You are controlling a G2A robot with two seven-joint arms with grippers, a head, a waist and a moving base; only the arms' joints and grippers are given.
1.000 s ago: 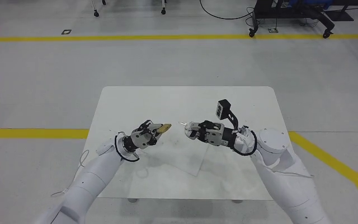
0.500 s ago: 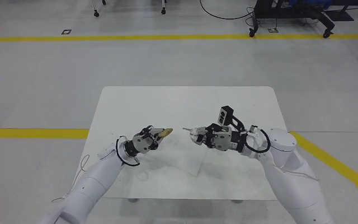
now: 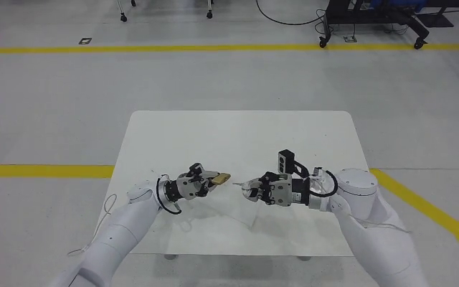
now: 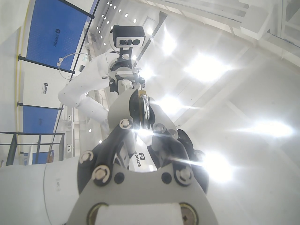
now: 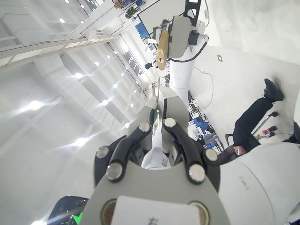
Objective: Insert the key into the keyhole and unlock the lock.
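A brass padlock [image 3: 221,177] sticks out of my left gripper [image 3: 209,179], which is shut on it above the table's front middle. In the left wrist view the padlock [image 4: 141,105] sits edge-on between the fingers. My right gripper [image 3: 249,191] is shut on a small silver key [image 3: 239,186] whose tip points at the padlock across a small gap. In the right wrist view the thin key [image 5: 158,90] stands out from my right gripper [image 5: 159,97], and the padlock [image 5: 162,50] faces it with its keyhole end, a little apart.
The white table [image 3: 237,129] lies under both arms, with a white sheet [image 3: 240,212] on it near the front. Beyond the table is grey floor with yellow lines [image 3: 50,171].
Both grippers have moved toward the table's front and closer together. The gap between the key tip and the padlock has narrowed. Both holds are unchanged.
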